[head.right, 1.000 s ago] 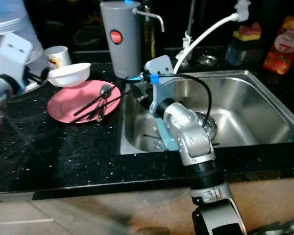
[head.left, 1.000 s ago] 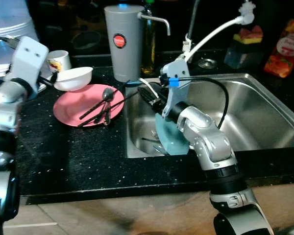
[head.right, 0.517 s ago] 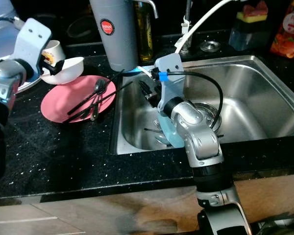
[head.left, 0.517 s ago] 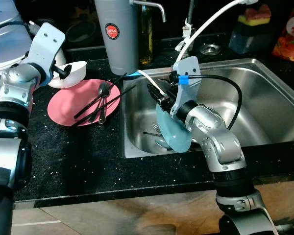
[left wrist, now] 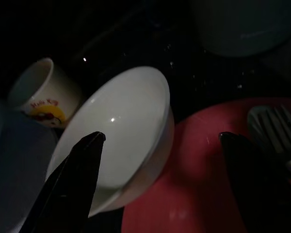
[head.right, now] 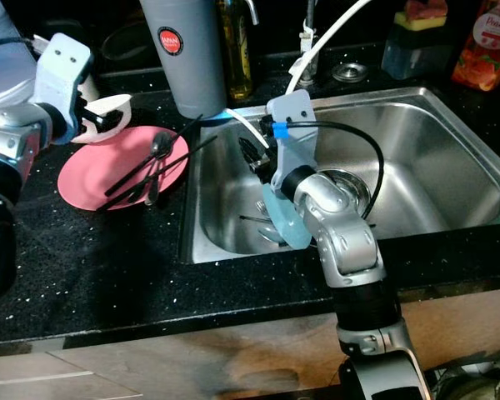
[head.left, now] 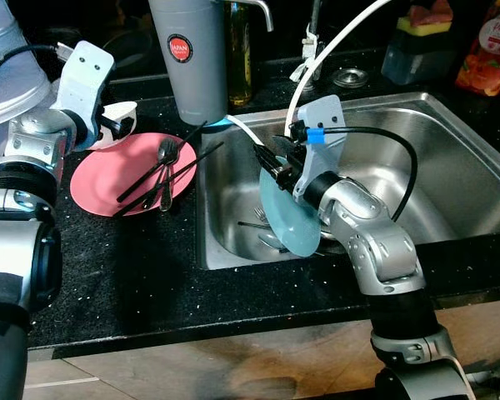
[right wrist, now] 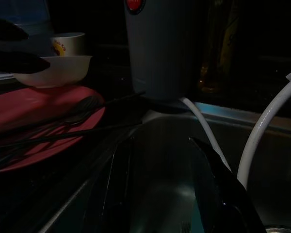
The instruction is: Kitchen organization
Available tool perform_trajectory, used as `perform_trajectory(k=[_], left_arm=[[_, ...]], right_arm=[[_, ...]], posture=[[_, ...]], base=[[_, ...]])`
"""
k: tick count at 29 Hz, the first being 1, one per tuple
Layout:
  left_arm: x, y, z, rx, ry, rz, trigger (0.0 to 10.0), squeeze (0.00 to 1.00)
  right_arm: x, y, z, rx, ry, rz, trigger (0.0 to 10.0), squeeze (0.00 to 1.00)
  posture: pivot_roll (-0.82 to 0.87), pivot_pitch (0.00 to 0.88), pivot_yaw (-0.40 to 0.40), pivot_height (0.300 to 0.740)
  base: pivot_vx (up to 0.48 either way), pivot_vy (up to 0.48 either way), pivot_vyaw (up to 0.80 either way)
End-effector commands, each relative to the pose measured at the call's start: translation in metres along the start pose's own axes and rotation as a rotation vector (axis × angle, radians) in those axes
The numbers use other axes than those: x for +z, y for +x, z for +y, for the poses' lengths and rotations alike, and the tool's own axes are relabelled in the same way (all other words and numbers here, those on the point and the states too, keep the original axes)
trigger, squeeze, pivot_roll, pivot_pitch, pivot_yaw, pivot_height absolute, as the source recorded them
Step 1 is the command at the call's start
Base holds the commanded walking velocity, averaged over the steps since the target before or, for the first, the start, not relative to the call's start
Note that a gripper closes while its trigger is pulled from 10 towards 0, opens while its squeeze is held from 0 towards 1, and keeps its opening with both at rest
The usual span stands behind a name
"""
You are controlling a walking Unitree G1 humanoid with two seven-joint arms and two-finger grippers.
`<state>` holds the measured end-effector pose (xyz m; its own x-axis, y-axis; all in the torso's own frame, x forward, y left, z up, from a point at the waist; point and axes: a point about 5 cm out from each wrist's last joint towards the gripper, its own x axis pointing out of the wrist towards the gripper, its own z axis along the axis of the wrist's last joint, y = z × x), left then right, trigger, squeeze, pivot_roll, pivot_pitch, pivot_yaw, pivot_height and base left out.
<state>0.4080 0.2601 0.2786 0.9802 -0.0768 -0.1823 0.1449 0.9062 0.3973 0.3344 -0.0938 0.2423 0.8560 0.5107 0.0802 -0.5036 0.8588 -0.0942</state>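
A black speckled counter [head.left: 133, 275] runs across the scene, with a steel sink [head.left: 450, 167] set into its right half. The right gripper [head.left: 271, 164] reaches into the left part of the sink and is at the upper rim of a light blue plate [head.left: 290, 218], its fingers open; the plate stands nearly on edge, its lower rim down among cutlery [head.left: 254, 225] lying on the sink floor. On the counter to the left of the sink lies a pink plate [head.left: 96, 179] carrying a spoon [head.left: 164, 154], a fork and black chopsticks [head.left: 162, 171], whose tips reach out over the sink's edge. At the far left rim of the pink plate, the left gripper [left wrist: 160, 138] has a white bowl [left wrist: 121, 131], tilted, between its wide-spread fingers [left wrist: 75, 170]; whether they press on it cannot be told. A small white mug [left wrist: 41, 94] with a printed label stands just beyond the bowl. A tall grey canister [head.left: 187, 58] with a red label stands at the sink's far left corner, close behind the right gripper, with a bottle [head.left: 240, 50] beside it. A white hose [head.left: 333, 50] arches over the sink, and a red packet [head.left: 485, 46] stands at the far right.
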Motion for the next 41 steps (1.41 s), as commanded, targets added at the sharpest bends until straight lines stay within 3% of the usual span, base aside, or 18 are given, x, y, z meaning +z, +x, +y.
perform_trajectory(k=[1,9,16,17,18,19,20,21,41], left_arm=[[-0.006,-0.002,0.004,0.006,-0.022,0.044,10.0,0.00],[-0.025,-0.004,0.004,-0.020,-0.046,0.128,10.0,0.00],[-0.031,-0.005,0.005,-0.016,-0.029,0.137,10.0,0.00],[-0.031,-0.005,0.005,-0.015,-0.027,0.135,8.5,0.00],[-0.031,-0.005,0.005,-0.013,-0.026,0.132,4.7,0.00],[-0.031,-0.005,0.006,-0.012,-0.026,0.130,2.4,0.00],[-0.031,-0.005,0.006,-0.008,-0.028,0.125,1.6,0.00],[-0.030,-0.006,0.007,-0.003,-0.027,0.121,0.0,0.00],[-0.030,-0.011,0.020,0.093,0.030,0.031,0.0,0.00]], right_arm=[[-0.001,-0.002,0.002,0.005,0.009,0.008,10.0,0.00],[0.000,0.000,0.002,0.010,0.010,0.015,10.0,0.00],[0.001,0.000,0.001,0.008,0.008,0.015,10.0,0.00],[0.001,0.000,0.001,0.007,0.008,0.016,10.0,0.00],[0.001,0.000,0.001,0.006,0.008,0.016,10.0,0.00],[0.001,0.000,0.000,0.006,0.007,0.016,10.0,0.00],[0.001,0.000,0.000,0.005,0.008,0.016,10.0,0.00],[0.001,0.001,0.000,0.005,0.008,0.016,10.0,0.00],[0.001,0.003,-0.002,0.005,0.010,0.009,10.0,0.00]], posture=[[-0.02,0.104,0.076,0.740],[-0.02,0.104,0.068,0.740],[-0.02,0.102,0.069,0.740],[-0.02,0.102,0.069,0.740],[-0.02,0.102,0.068,0.740],[-0.02,0.102,0.068,0.740],[-0.02,0.101,0.068,0.740],[-0.02,0.102,0.068,0.740],[-0.02,0.085,0.059,0.740]], base=[[0.000,0.000,0.00],[0.000,0.000,0.00],[0.000,0.000,0.00],[0.000,0.000,0.00],[0.000,0.000,0.00],[0.000,0.000,0.00],[0.000,0.000,0.00],[0.000,0.000,0.00],[0.000,0.000,0.00]])
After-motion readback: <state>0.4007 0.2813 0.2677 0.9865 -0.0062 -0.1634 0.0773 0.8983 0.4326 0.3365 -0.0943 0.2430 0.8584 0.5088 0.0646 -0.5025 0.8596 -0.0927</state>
